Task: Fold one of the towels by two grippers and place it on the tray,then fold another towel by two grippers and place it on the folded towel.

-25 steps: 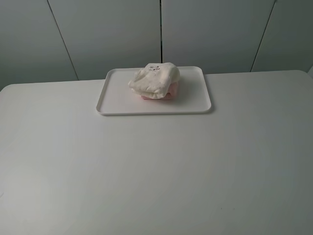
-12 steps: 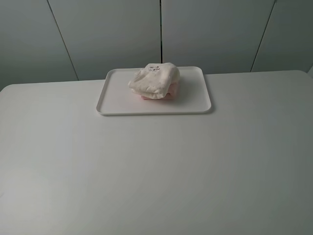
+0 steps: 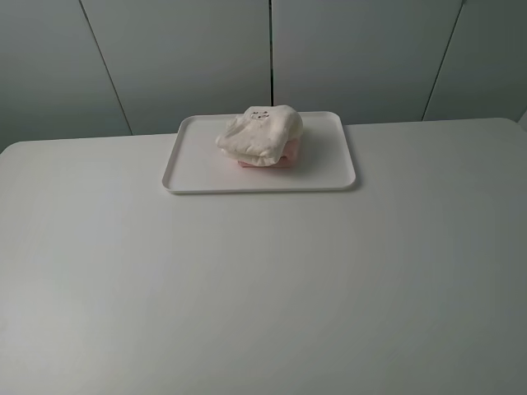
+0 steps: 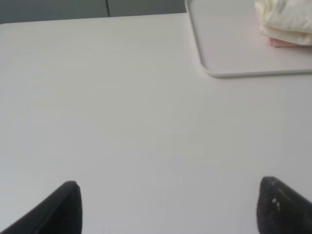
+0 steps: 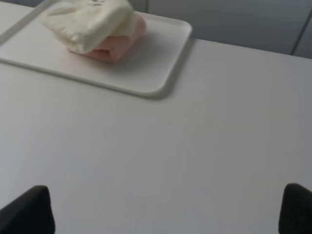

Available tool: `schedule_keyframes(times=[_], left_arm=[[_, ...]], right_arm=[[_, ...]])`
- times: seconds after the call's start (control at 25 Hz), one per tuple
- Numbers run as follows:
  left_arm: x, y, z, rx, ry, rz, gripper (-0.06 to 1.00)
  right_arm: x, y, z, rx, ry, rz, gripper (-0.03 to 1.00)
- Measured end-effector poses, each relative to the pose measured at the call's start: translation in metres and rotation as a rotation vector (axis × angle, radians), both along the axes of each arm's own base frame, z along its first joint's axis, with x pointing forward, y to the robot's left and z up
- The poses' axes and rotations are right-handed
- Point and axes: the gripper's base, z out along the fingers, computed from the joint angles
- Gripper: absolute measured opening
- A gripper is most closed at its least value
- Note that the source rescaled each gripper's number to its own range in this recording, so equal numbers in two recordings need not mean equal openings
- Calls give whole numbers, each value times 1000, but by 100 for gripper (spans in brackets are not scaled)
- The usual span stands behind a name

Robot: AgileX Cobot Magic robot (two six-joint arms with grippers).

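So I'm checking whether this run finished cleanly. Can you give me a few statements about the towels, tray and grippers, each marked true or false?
1. The cream towel lies on top of the pink towel. True.
2. Both towels sit on the bare table. False: they rest on the tray.
3. The left gripper is open and holds nothing. True.
4. The right gripper is clamped on the cream towel. False: it is open, over bare table, apart from the tray.
5. The tray holds three towels. False: two.

A plain white table [image 3: 263,288] carries the tray [image 3: 193,169] near its far edge.
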Motion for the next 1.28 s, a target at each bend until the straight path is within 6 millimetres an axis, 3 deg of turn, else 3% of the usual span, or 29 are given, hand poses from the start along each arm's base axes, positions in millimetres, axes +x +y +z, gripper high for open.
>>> schedule_keyframes(times=[0.2, 1.28], left_arm=[[0, -1, 0, 1, 0, 88, 95], [0, 0, 0, 4, 0, 101, 95]], right_arm=[[1, 1, 0, -1, 0, -97, 100], [1, 1, 0, -1, -2, -109, 100]])
